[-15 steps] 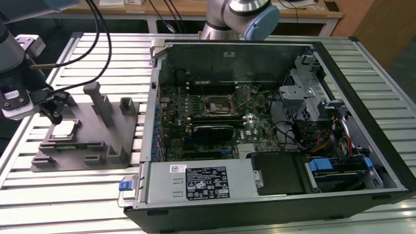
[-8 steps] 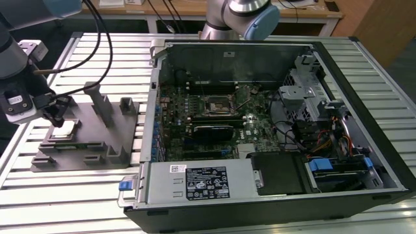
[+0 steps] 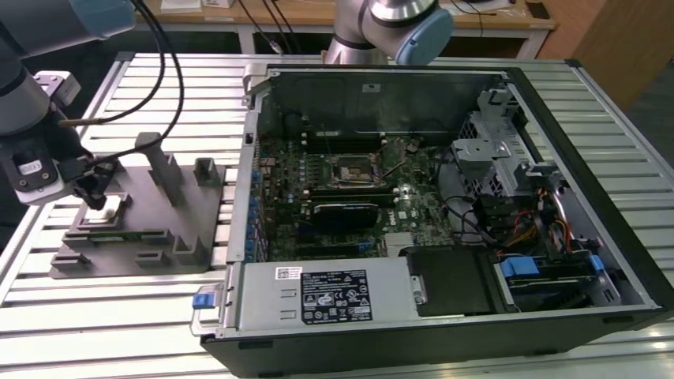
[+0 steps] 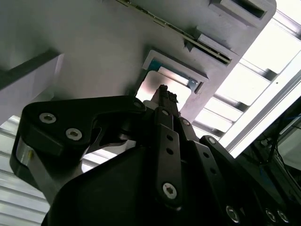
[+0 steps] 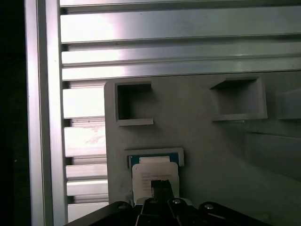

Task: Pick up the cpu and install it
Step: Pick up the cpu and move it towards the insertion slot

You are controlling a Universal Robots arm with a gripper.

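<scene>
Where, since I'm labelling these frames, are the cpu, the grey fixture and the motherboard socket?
cpu [image 5: 155,170]: first wrist view, its pale metal top.
grey fixture [image 5: 193,136]: first wrist view, bare flat face.
motherboard socket [image 3: 353,170]: exterior view, middle of its square frame.

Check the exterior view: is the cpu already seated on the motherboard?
No, the cpu lies on the grey fixture beside the computer case, under the hand.

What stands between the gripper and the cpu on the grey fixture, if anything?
Nothing visible does. In the first wrist view the gripper is directly over the cpu, whose pale top lies bare in its pocket of the grey fixture. Whether they already touch cannot be told.
</scene>
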